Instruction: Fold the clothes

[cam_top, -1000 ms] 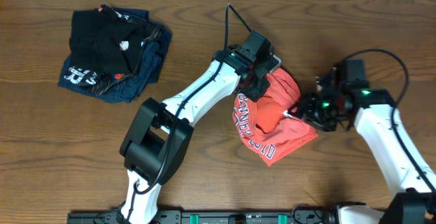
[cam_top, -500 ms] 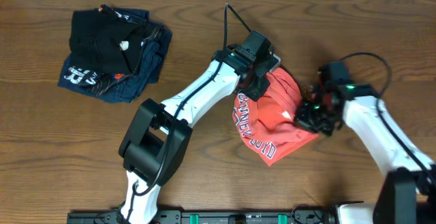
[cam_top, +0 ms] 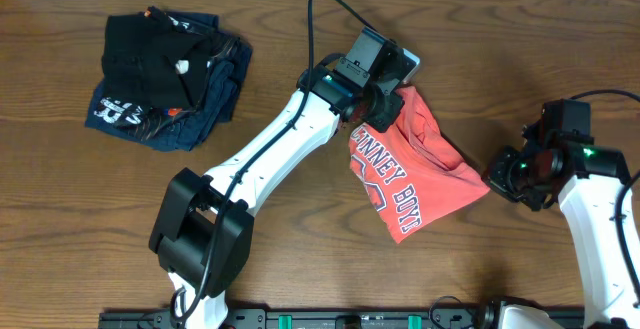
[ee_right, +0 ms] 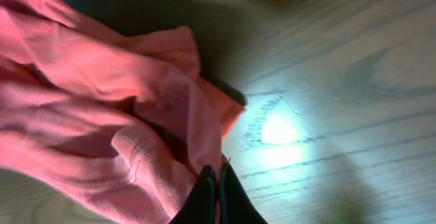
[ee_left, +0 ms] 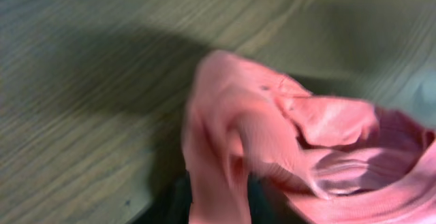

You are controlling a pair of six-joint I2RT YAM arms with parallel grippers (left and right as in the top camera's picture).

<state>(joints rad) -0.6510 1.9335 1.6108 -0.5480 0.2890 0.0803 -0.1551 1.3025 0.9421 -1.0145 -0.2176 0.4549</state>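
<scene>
1. T-shirt [cam_top: 415, 169], coral-red, white lettering [cam_top: 385, 184] facing up. It lies on the worktop [cam_top: 300, 259] right of centre, partly spread and not yet folded. The cloth runs from a bunched top corner under the left gripper out to a pointed corner at the right gripper. Judged reason: the two corners are held apart to draw the fabric flat before any fold is made. Creases remain across the middle, so the task looks to be at an early stage.

2. Left gripper [cam_top: 381, 105], at the far top corner of the T-shirt. In the left wrist view the cloth [ee_left: 272, 135] is heaped over the dark fingers at the bottom edge, and the picture is blurred. The jaws stand slightly open, but it cannot be told whether they grip the fabric or only touch it.

3. Right gripper [cam_top: 503, 174], at the right-hand corner of the T-shirt, raised over the worktop. In the right wrist view the jaws are pressed together with only a hairline between them [ee_right: 218, 175]. The hem of the T-shirt [ee_right: 88, 94] runs right into the tips, and a thin fold appears to be pinched there. Judged reason: this is the anchor for pulling the cloth outward, away from the left gripper.

4. Black garment [cam_top: 150, 54], folded, lying on top of the navy garment [cam_top: 120, 114], at the far left of the worktop. Both are well apart from the T-shirt, and neither gripper touches them.
</scene>
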